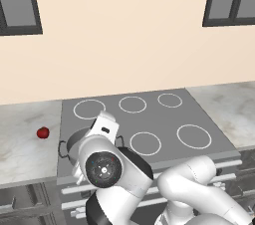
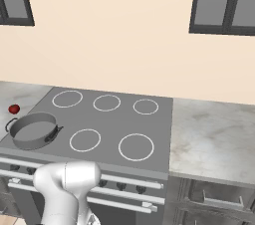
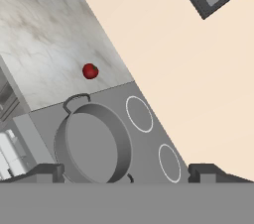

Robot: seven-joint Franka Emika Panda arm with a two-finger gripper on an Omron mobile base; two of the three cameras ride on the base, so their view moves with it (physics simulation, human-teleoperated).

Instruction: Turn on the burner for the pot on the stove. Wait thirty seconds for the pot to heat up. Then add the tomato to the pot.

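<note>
Pot [image 2: 33, 130], low, wide, round, grey metal with two loop handles, empty, seated on front-left ring of flat grey cooktop [image 2: 114, 119] marked with white rings. Small round red tomato [image 1: 43, 132] resting on pale marbled counter [image 1: 25, 139], at about 10 o'clock from pot in right base view, apart from it. Two-finger gripper [image 3: 126, 174] spread wide, holding nothing, held back from pot, in front of stove. Dark knobs [image 2: 121, 185] along stove front untouched by gripper. Burner state not discernible; judged early: knob turn, waiting, tomato transfer all remaining.
</note>
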